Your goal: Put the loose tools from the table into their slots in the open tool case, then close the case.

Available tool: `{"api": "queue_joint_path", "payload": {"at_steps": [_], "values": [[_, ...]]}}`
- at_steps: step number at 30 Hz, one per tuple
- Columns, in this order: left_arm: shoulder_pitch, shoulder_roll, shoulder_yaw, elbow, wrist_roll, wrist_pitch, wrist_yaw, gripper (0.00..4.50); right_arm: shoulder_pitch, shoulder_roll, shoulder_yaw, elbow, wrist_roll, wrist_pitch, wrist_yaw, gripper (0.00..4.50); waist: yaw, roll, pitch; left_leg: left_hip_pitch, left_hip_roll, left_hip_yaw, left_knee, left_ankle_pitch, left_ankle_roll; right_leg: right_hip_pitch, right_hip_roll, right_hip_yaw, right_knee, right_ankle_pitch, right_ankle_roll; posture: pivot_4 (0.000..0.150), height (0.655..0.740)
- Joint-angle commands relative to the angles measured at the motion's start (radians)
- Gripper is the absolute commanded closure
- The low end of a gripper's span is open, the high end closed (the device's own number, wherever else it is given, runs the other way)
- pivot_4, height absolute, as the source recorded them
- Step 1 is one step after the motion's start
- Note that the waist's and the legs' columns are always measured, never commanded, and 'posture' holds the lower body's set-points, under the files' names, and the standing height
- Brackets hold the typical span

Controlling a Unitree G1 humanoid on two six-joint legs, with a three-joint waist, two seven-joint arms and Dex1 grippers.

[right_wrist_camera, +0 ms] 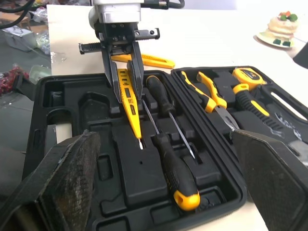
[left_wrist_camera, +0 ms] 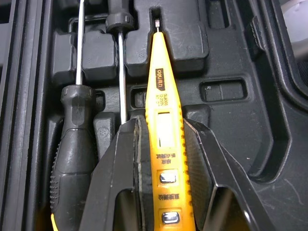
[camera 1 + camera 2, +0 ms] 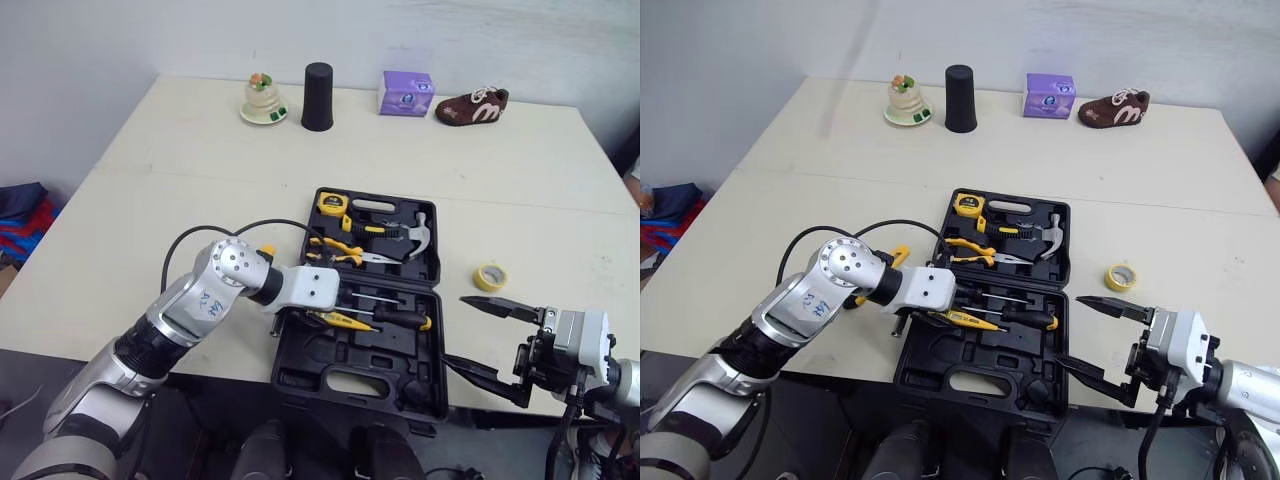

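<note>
1. We see the tool case [image 3: 340, 352] lying open at the front edge of the table [image 3: 150, 200]. It is black, and its two halves lie flat.
2. In the far half sit a tape measure [image 3: 332, 203], yellow-handled pliers [image 3: 340, 250] and a hammer [image 3: 405, 235].
3. In the near half lie two screwdrivers with black handles [image 1: 175, 178], and just beside them a yellow tester pen [image 2: 161, 86]. The pen's metal tip lies in a narrow groove of the tray.
4. The left gripper [image 2: 162, 125] is open around the body of the tester pen, one finger on each side of it. The gripper reaches in over the left edge of the case.
5. The right gripper [image 3: 455, 330] hangs just beside the right side of the case, near the front edge of the table. Its fingers are wide apart and hold nothing.
6. A roll of yellow tape [image 3: 490, 277] lies loose on the table, to the right of the case.
7. A flat yellow tool [image 1: 144, 60] lies on the table at the left side of the case, near the left arm.
8. Along the far edge stand a small cake figure [image 3: 264, 100], a black cup [image 3: 318, 97], a purple box [image 3: 406, 93] and a brown shoe [image 3: 472, 106], well apart from the case.
</note>
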Motion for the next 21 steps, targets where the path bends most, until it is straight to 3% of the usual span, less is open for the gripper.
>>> {"api": "queue_joint_path", "payload": {"at_steps": [1,4,8,14,21], "values": [[-0.001,-0.018,0.011,0.002,-0.017,-0.012,-0.007,1.64,-0.004,0.005,0.000,-0.009,0.003,-0.023,0.010,0.00,-0.001,0.000,0.000,0.000,0.000,0.000,0.000,0.000,0.000,0.000,0.000,0.000,0.000,0.000,0.000,0.150,0.7380],[-0.005,-0.034,0.056,0.014,-0.069,-0.019,-0.020,0.29,-0.009,0.003,0.000,-0.003,0.002,-0.024,0.014,0.00,-0.001,0.000,0.000,0.000,0.000,0.000,0.000,0.000,0.000,0.000,0.000,0.000,0.000,0.000,0.000,0.150,0.7380],[-0.011,-0.063,0.139,0.046,-0.154,-0.032,-0.017,0.29,-0.020,0.001,0.000,0.005,0.001,-0.023,0.019,0.00,-0.003,0.000,0.000,0.000,0.000,0.000,0.000,0.000,0.000,0.000,0.000,0.000,0.000,0.000,0.000,0.150,0.7380],[0.048,-0.099,0.271,0.166,-0.274,-0.283,-0.073,0.29,-0.016,0.007,-0.001,0.008,-0.007,-0.027,0.022,0.00,-0.003,0.000,0.000,0.000,0.000,0.000,0.001,0.000,0.000,0.000,0.000,-0.001,0.001,0.000,0.000,0.150,0.7380],[0.127,-0.129,0.279,0.297,-0.273,-0.480,-0.111,3.43,-0.014,0.009,0.004,0.011,-0.012,-0.027,0.019,0.00,-0.003,0.000,0.000,0.000,0.000,-0.001,0.001,0.000,0.000,0.001,-0.001,-0.002,0.000,0.000,0.000,0.150,0.7380]]}}
